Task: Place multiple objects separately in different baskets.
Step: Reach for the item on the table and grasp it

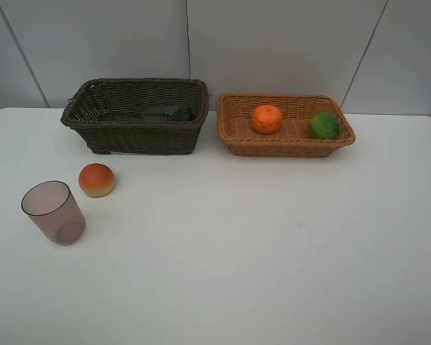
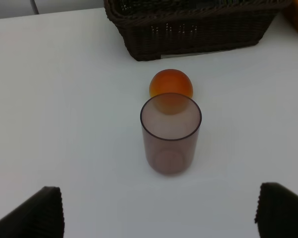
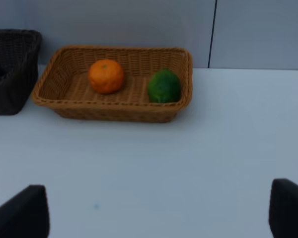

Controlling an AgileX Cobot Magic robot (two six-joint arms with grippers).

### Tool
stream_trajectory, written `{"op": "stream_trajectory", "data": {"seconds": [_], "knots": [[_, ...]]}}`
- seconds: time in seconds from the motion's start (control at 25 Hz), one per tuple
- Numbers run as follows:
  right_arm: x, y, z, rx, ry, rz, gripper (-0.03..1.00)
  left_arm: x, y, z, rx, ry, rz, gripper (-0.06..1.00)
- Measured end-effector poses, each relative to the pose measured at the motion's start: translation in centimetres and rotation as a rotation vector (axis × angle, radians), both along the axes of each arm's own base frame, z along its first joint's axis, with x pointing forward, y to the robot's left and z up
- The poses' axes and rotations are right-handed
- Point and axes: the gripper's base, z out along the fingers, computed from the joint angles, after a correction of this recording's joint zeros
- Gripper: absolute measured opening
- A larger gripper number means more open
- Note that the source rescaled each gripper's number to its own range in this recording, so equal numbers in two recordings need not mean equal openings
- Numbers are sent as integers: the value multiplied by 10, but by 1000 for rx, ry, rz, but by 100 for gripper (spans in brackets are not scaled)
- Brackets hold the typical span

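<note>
The dark brown basket [image 1: 144, 136] stands at the back left, with a dark item [image 1: 169, 113] lying inside, probably the black bottle. The light tan basket [image 1: 287, 149] to its right holds the orange [image 1: 266, 118] and the green lime [image 1: 323, 126]. The red-orange fruit [image 1: 96, 180] and the purplish cup [image 1: 54, 212], upright, sit on the table in front of the dark basket. The pink bottle is out of view. My left gripper [image 2: 159, 218] is open and empty, short of the cup [image 2: 170, 139]. My right gripper [image 3: 159, 213] is open and empty, well back from the tan basket [image 3: 114, 111].
The white table [image 1: 273, 251] runs back to a grey panelled wall. Neither arm shows in the exterior high view. In the left wrist view the fruit [image 2: 171, 83] sits just behind the cup, with the dark basket [image 2: 198, 29] beyond it.
</note>
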Motion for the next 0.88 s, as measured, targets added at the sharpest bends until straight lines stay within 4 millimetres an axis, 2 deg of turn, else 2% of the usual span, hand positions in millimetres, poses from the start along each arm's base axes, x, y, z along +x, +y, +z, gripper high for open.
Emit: {"op": "stream_trajectory", "data": {"seconds": [0.12,0.44,0.88], "knots": [[-3,0,-13,-2,0,2,92,0,0,0,0,0,0,100],[4,0,-28,-7,54,11,92,0,0,0,0,0,0,100],[5,1,-29,-7,58,-17,92,0,0,0,0,0,0,100]]}}
